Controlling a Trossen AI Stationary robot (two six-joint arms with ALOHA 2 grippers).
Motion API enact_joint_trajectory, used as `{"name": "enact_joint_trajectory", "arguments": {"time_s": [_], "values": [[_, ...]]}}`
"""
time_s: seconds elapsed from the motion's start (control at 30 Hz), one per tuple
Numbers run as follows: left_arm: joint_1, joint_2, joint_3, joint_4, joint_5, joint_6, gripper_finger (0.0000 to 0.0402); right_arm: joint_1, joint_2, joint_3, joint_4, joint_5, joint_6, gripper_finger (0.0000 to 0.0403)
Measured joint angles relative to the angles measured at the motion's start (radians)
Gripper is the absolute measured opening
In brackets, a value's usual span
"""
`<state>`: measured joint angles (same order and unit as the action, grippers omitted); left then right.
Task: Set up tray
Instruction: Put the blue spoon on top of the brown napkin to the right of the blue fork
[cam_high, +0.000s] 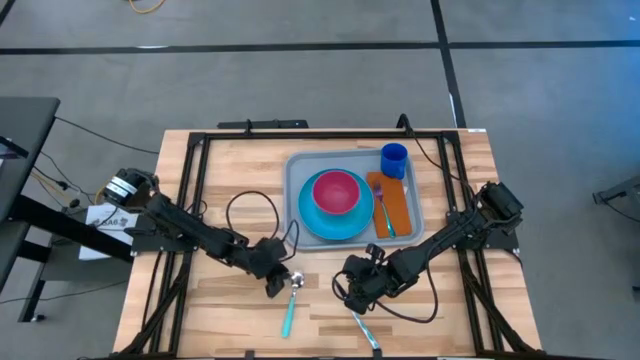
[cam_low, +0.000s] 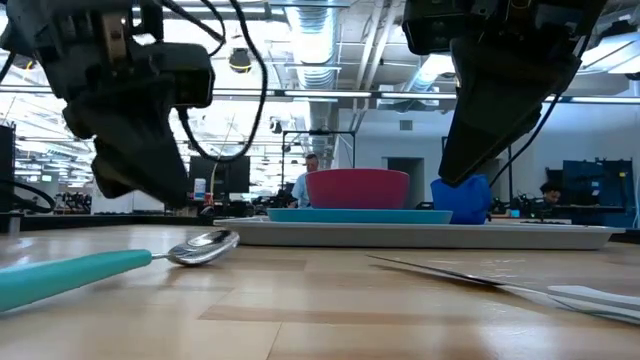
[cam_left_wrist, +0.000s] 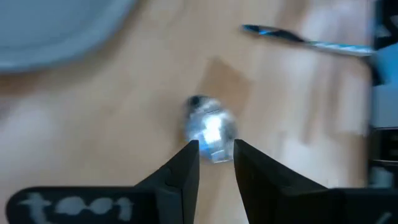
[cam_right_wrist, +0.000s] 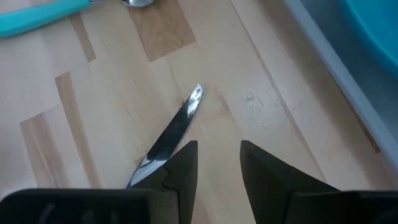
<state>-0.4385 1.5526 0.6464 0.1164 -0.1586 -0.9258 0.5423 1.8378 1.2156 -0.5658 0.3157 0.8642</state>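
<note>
The grey-blue tray (cam_high: 300, 190) lies on the table's far middle and carries a blue plate (cam_high: 312, 220) with a pink bowl (cam_high: 337, 192), an orange napkin (cam_high: 400, 205) with a fork (cam_high: 382, 215) on it, and a blue cup (cam_high: 394, 160). A teal-handled spoon (cam_high: 290, 305) lies flat on the wood, as does a knife (cam_high: 365, 328). My left gripper (cam_left_wrist: 216, 149) is open a narrow gap, its tips at the spoon's bowl (cam_left_wrist: 210, 127). My right gripper (cam_right_wrist: 219, 155) is open, low over the table, with the knife's blade (cam_right_wrist: 177, 127) just beside one finger. My left gripper comes slanting down from the table's left at the spoon's bowl (cam_left_wrist: 214, 140), whose nearest edge shows between the two fingertips. The picture is blurred there, and I cannot tell whether a finger touches it. The spoon lies flat on the table (cam_low: 205, 245).
Black frame rails (cam_high: 195, 200) run along the table's left, right and far sides. A black cable loop (cam_high: 250, 215) lies left of the tray. Bare wood (cam_high: 210, 310) lies along the near edge. People sit in the room behind the table (cam_low: 300, 180).
</note>
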Motion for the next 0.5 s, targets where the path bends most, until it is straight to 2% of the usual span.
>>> {"name": "enact_joint_trajectory", "arguments": {"time_s": [0.13,0.23,0.5], "values": [[0.0,0.012,0.0,-0.068,-0.037,-0.001,0.0086,0.0,0.0,0.0,0.005,0.0,0.0,0.0113],[0.0,0.048,-0.001,-0.049,-0.065,0.002,0.0086,0.0,0.0,0.0,0.009,0.0,0.0,0.0113],[0.012,0.131,0.0,0.067,-0.036,0.038,0.0086,0.0,0.0,0.0,0.025,0.0,-0.005,0.0113]]}}
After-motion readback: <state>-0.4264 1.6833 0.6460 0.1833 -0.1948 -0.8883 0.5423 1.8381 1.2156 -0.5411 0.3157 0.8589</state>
